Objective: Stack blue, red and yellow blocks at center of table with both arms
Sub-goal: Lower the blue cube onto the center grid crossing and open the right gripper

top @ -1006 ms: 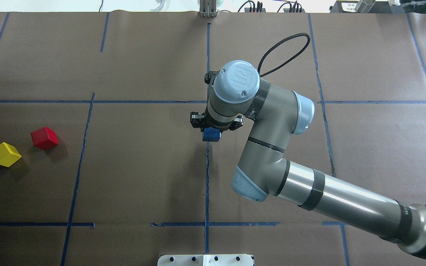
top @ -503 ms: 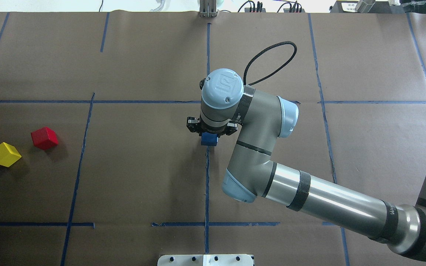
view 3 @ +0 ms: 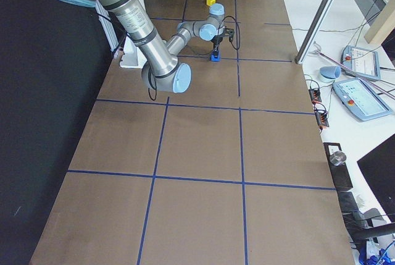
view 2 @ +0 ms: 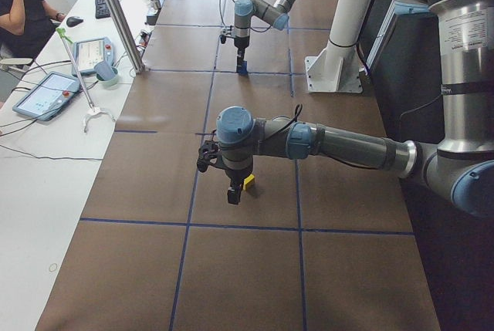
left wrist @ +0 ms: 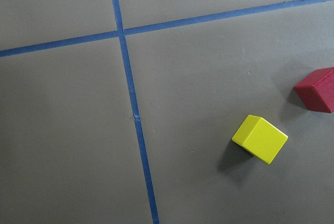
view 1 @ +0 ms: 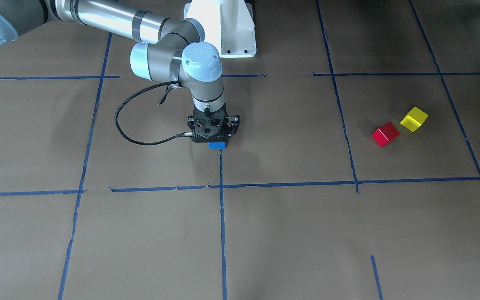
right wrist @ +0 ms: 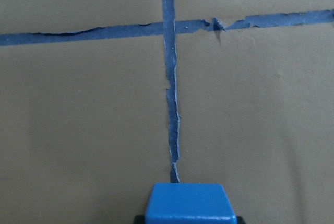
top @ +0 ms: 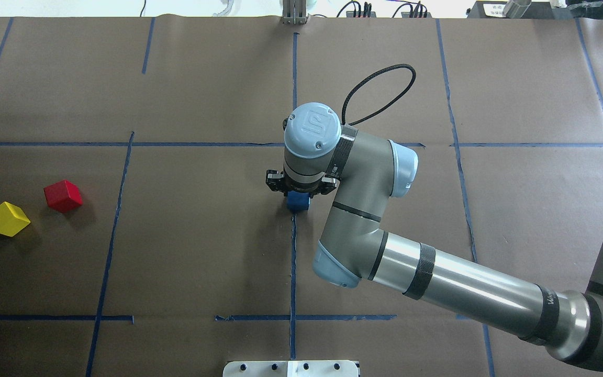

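My right gripper (top: 298, 195) points straight down at the middle of the table (top: 202, 235) and is shut on the blue block (top: 298, 201). The block sits at the end of a blue tape line, at or just above the paper. In the right wrist view the blue block (right wrist: 190, 202) fills the bottom edge between two black fingertips. The red block (top: 63, 196) and the yellow block (top: 7, 219) lie side by side at the left. Only the exterior left view shows my left gripper (view 2: 234, 194), which hangs beside the yellow block (view 2: 249, 183); I cannot tell its state.
The white pedestal (view 1: 223, 29) stands at the robot's side of the table. A white bench with tablets (view 2: 46, 92) and a seated person (view 2: 19, 7) runs along the far side. A metal post (view 2: 123, 22) rises at the table's edge.
The right arm has come down and shifted slightly left with the blue block still in its gripper, bringing it close to the paper. The red and yellow blocks have not moved.
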